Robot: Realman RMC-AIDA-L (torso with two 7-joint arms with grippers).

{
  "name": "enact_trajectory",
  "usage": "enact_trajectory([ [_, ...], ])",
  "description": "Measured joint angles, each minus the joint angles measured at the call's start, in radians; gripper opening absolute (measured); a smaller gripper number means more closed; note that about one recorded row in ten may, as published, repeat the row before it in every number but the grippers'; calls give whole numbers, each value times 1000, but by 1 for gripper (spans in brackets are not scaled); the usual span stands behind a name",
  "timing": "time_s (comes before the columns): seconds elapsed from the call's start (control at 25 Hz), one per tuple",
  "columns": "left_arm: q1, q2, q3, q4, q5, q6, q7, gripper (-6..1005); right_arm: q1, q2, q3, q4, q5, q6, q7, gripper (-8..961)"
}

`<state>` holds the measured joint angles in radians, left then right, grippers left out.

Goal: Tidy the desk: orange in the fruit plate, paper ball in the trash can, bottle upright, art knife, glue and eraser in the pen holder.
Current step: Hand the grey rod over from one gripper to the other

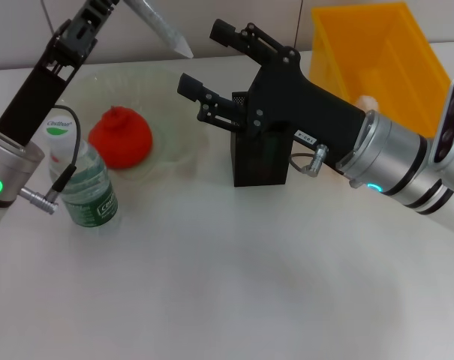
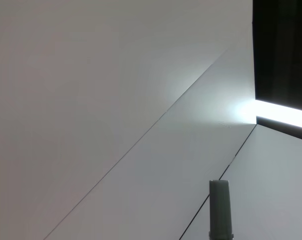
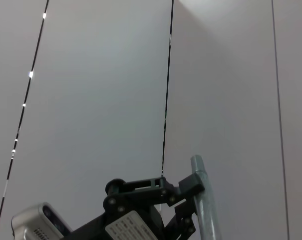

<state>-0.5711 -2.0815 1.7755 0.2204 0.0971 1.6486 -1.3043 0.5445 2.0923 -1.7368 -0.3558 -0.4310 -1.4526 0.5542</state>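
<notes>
Nearest the head camera, the bottle (image 1: 88, 184) stands upright on the white table (image 1: 234, 285) at the robot's left, its green label facing forward and its white cap partly behind the left arm's cable. Just behind it the orange (image 1: 120, 137) sits inside the fruit plate (image 1: 178, 135), the pale green glass bowl. At mid-table the pen holder (image 1: 261, 157) stands upright, with the right gripper (image 1: 204, 64) reaching over and past it, its two black fingers spread wide with nothing between them. Beyond the right arm, at the far right of the table, the trash can (image 1: 377, 52) holds a small pale lump low against its inner wall that appears to be the paper ball (image 1: 367, 101). The left gripper (image 1: 84, 26) is raised high at the robot's left, above the far side of the bowl, and pinches a long grey stick (image 1: 160, 28) that slants toward the right gripper; its own fingers are only partly seen. In the left wrist view the grey stick's end (image 2: 220, 210) shows against pale wall panels, and the right wrist view catches the left gripper (image 3: 183, 200) closed round the same stick
</notes>
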Motion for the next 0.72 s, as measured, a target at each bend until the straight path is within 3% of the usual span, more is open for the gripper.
enact_trajectory([
  [0.12,21,0,38,28,-27,-25,6,154,0,0,0,1,1,0,0,810],
  [0.72,23,0,70,40,-28,-41,4,156,16,0,-10,-39,3,34,-1,809],
])
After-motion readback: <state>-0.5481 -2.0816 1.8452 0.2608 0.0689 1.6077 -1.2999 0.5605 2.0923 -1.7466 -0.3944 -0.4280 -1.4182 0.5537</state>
